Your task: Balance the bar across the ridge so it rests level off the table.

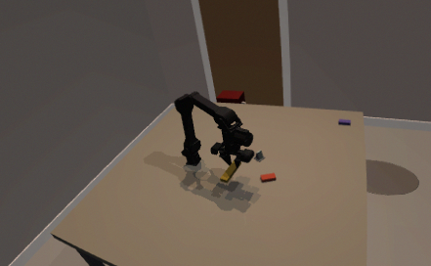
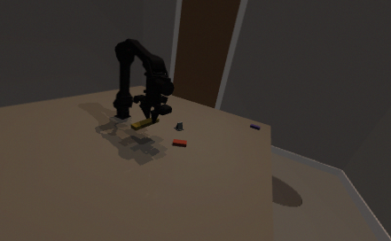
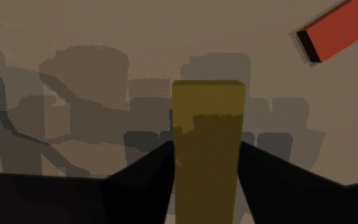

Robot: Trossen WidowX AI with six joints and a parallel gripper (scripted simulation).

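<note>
- 1 yellow bar (image 1: pixel 230 172)
- 1 grey ridge (image 1: pixel 259 156)
- 1 red block (image 1: pixel 268 177)
- 1 purple block (image 1: pixel 344 122)
- 1 black arm (image 1: pixel 191 128)
- 1 table (image 1: pixel 322 230)
</note>
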